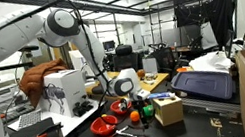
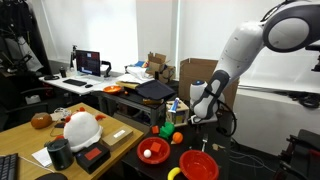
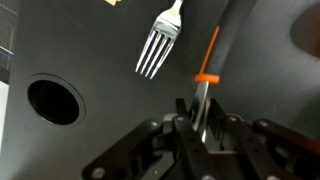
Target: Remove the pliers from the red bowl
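My gripper is shut on a silver tool with an orange band and a dark grey handle; these are the pliers. In both exterior views the gripper hangs over the dark table, right of the bowls in the first and behind them in the second. The wide red bowl sits at the table's front edge, apart from the gripper. The pliers can be made out in the wrist view; what lies in the bowl is too small to tell.
A silver fork lies on the dark table beside a round hole. A smaller red bowl, an orange ball, a cardboard box and a dark case stand around.
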`<state>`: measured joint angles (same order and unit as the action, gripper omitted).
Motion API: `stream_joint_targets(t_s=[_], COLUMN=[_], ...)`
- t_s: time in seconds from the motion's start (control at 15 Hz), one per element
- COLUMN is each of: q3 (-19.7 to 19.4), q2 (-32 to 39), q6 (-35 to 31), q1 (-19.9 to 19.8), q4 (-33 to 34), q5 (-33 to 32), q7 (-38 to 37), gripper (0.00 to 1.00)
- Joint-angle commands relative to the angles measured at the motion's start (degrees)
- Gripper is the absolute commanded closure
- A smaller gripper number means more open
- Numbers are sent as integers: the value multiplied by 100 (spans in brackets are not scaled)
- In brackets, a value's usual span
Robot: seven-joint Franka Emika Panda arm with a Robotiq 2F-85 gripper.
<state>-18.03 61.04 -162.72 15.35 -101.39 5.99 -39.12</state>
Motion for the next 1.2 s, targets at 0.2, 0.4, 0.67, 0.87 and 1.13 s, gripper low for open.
stream_joint_targets(t_s=[0.2,0.4,0.67,0.87,1.13], q3=[-404,-288,-93,-186,-521], q2=[188,-71,-947,-1688,-2836], q6=[-224,-403,-835,-638,-226], q1=[464,487,629,821,1155], q4=[-153,-464,-1440,-2181,-3209], q5=[-38,-52,-144,-281,-632], q7=[-240,-20,577,1232,1612], gripper=[18,0,0,0,0])
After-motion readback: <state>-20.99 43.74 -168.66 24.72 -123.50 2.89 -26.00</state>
